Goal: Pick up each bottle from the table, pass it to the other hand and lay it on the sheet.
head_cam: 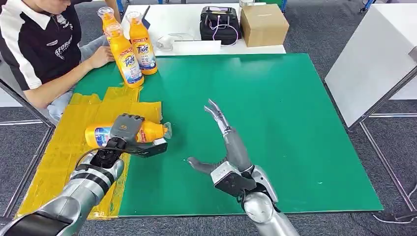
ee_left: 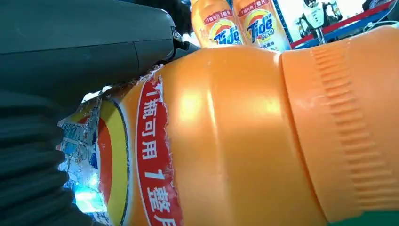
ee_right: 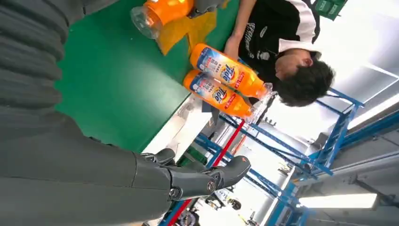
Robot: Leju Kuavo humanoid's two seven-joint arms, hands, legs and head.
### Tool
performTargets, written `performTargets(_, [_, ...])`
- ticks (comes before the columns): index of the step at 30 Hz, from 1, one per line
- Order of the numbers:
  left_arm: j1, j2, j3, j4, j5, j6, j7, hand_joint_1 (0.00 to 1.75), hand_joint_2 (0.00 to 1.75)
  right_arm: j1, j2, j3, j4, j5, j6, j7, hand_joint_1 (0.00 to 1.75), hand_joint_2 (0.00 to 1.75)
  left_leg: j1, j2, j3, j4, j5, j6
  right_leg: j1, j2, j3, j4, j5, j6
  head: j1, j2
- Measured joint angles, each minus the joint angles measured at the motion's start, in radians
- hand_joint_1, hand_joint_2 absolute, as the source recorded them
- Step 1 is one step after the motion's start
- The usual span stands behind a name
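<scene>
Over the yellow sheet (head_cam: 54, 162) at the table's left edge, our left hand (head_cam: 125, 132) grips one orange bottle (head_cam: 147, 132) lying on its side, so we judge this one handed across and nearly laid, not yet released. Our right hand (head_cam: 227, 147) hovers apart over the green mat (head_cam: 275, 123), fingers spread, holding nothing. Three upright bottles (head_cam: 129, 59) wait near a seated person (head_cam: 42, 46), still to be picked, passed and laid down.

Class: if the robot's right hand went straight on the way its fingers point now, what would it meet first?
The right hand points up and away over bare green mat. The way looks free; further on stands the black case, though depth is unclear.
</scene>
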Motion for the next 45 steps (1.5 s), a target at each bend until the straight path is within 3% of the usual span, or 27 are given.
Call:
performTargets(2, [-0.001,0.000,0.000,0.000,0.000,0.000,0.000,1.75,1.75,0.000,0.000,0.000,0.000,0.000,0.000,0.000,0.00,1.75,0.000,0.000,0.000,0.000,0.000,0.000,0.000,0.000,0.000,0.000,0.000,0.000,0.000,0.000])
performTargets(3, [-0.001,0.000,0.000,0.000,0.000,0.000,0.000,1.45,1.75,0.000,0.000,0.000,0.000,0.000,0.000,0.000,0.00,1.75,0.000,0.000,0.000,0.000,0.000,0.000,0.000,0.000,0.000,0.000,0.000,0.000,0.000,0.000])
performTargets(4, [-0.002,0.000,0.000,0.001,0.000,0.000,0.000,0.40,1.75,0.000,0.000,0.000,0.000,0.000,0.000,0.000,0.00,1.75,0.000,0.000,0.000,0.000,0.000,0.000,0.000,0.000,0.000,0.000,0.000,0.000,0.000,0.000])
performTargets(5, [-0.003,0.000,0.000,0.002,0.000,0.000,0.000,0.03,1.75,0.000,0.000,0.000,0.000,0.000,0.000,0.000,0.00,1.75,0.000,0.000,0.000,0.000,0.000,0.000,0.000,0.000,0.000,0.000,0.000,0.000,0.000,0.000])
performTargets(45, [-0.010,-0.022,0.000,0.063,0.027,-0.037,0.006,0.00,1.75,0.002,-0.001,-0.008,0.000,0.018,-0.005,0.002,0.00,1.75,0.000,0.000,0.000,0.000,0.000,0.000,0.000,0.000,0.000,0.000,0.000,0.000,0.000,0.000])
